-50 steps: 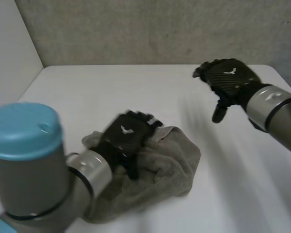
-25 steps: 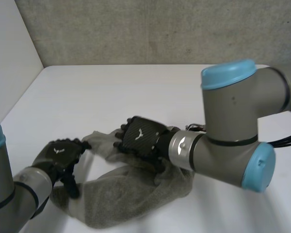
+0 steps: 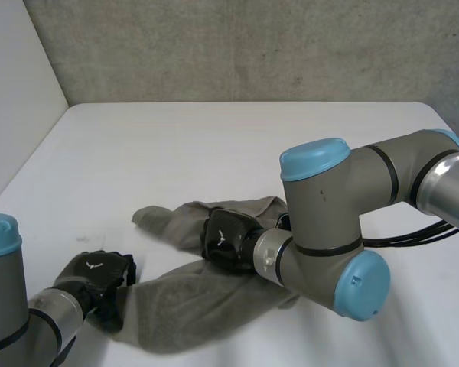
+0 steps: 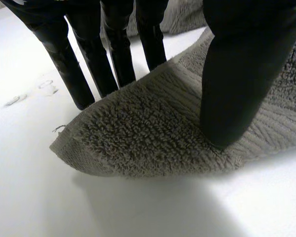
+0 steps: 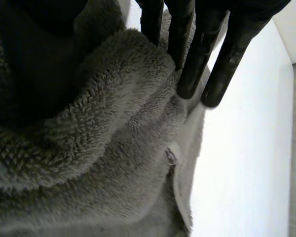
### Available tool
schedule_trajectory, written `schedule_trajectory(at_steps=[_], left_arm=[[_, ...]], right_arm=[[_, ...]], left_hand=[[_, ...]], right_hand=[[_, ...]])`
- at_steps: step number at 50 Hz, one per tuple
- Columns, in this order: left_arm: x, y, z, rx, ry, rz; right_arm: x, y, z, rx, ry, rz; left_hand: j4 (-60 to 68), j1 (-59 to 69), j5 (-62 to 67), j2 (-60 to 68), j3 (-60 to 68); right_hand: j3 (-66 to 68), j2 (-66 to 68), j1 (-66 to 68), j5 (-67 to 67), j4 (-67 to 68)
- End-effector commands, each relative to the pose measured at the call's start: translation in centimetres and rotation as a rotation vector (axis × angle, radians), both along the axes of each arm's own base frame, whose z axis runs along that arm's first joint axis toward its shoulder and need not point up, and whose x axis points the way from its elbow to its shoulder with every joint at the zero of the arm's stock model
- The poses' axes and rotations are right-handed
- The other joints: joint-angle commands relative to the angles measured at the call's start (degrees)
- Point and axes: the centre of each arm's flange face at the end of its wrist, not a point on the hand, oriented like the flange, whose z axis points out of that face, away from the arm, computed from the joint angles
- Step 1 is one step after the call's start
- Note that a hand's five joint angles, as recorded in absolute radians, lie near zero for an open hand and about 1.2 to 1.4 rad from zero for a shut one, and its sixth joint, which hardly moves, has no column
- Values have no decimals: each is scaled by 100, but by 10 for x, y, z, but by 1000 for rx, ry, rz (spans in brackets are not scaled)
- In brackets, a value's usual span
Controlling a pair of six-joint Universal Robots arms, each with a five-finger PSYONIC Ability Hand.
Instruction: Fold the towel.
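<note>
Quick look at your setup: the towel (image 3: 191, 294) is lying on the white table (image 3: 214, 145), towards the near side, bunched into a sort of bent boomerang shape. One limb runs out to the near left and the other goes back towards the middle of the table, with bare tabletop showing in the gap between them.

Your left hand (image 3: 96, 274) is at the near-left end of the towel, right on a corner. In the left wrist view the thumb (image 4: 237, 84) is planted on top of the pile, and the fingers (image 4: 89, 64) come down pretty straight along the far side of the edge. The corner is caught between them, so that's a pinch. That corner sits slightly raised off the table, with shadow under it.

Your right hand (image 3: 226, 238) is at the bend of the towel, roughly its middle. The right arm (image 3: 329, 199) is doubled back across the table to get there. In the right wrist view a thick fold of towel (image 5: 98, 148) is bunched up in the grip. The thumb (image 5: 34, 54) is buried on one side of it and the fingers (image 5: 192, 54) are straight down the other side, so that one's gripping cloth too
</note>
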Motion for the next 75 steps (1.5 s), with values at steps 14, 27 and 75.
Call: schedule_trajectory(at_steps=[14,27,75], left_arm=[[-42,-93,68,-470,90,-49],[-59,-132,156,-855,375,114],[-45,-16,115,-680,350,-63]], right_arm=[[24,-84,122,-350,-757,-422],[-32,-107,135,-217,-865,-742],[-47,-83,87,278,-403,-547]], left_hand=[[3811,3761,3828,3751,3751],[3811,3761,3828,3751,3751],[3811,3761,3828,3751,3751]], right_hand=[[4279,4292,4274,4371,4287],[4279,4292,4274,4371,4287],[-1819,-1807,-1825,-1728,-1811]])
